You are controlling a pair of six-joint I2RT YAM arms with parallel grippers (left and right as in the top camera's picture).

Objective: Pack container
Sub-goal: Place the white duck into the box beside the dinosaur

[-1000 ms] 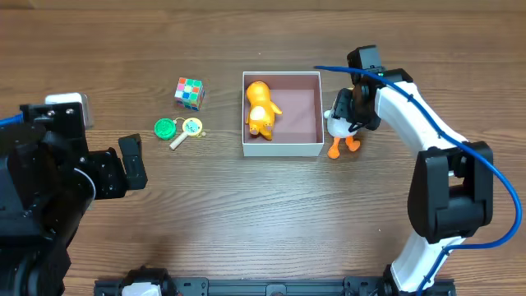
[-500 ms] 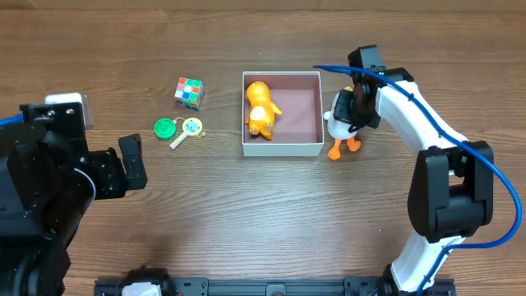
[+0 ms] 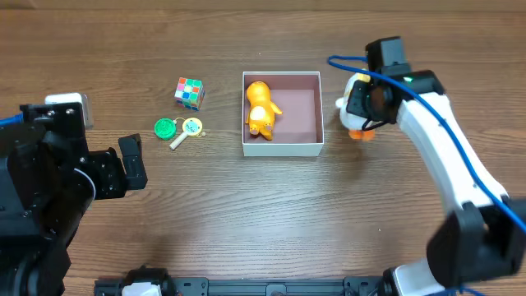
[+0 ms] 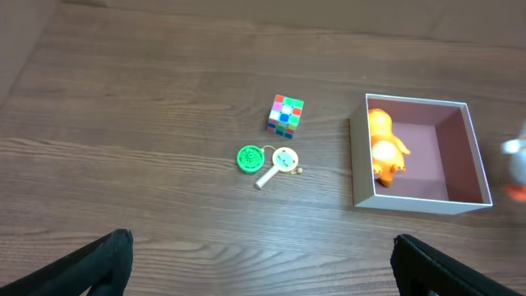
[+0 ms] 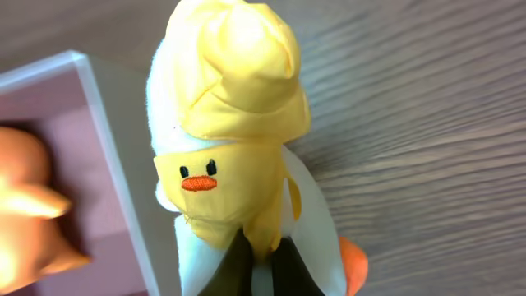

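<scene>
The container (image 3: 282, 149) is a shallow white box with a pinkish floor at the table's middle, also in the left wrist view (image 4: 411, 201). An orange plush toy (image 3: 260, 108) lies along its left side. My right gripper (image 3: 367, 102) is shut on a white and yellow duck plush (image 3: 352, 113), held just off the box's right wall. In the right wrist view the fingertips (image 5: 261, 255) pinch the duck's (image 5: 230, 123) yellow scarf beside the box wall (image 5: 107, 164). My left gripper (image 3: 127, 168) stands wide open far to the left, its jaws (image 4: 263, 263) holding nothing.
A colour cube (image 3: 189, 92) lies left of the box. In front of the cube are a green disc (image 3: 167, 127) and a small yellow-headed key toy (image 3: 189, 129). All three also show in the left wrist view, the cube (image 4: 285, 115) nearest the box.
My right gripper closed on the duck and lifted it off the table, carrying it right and towards the far side. The left arm has not moved.
</scene>
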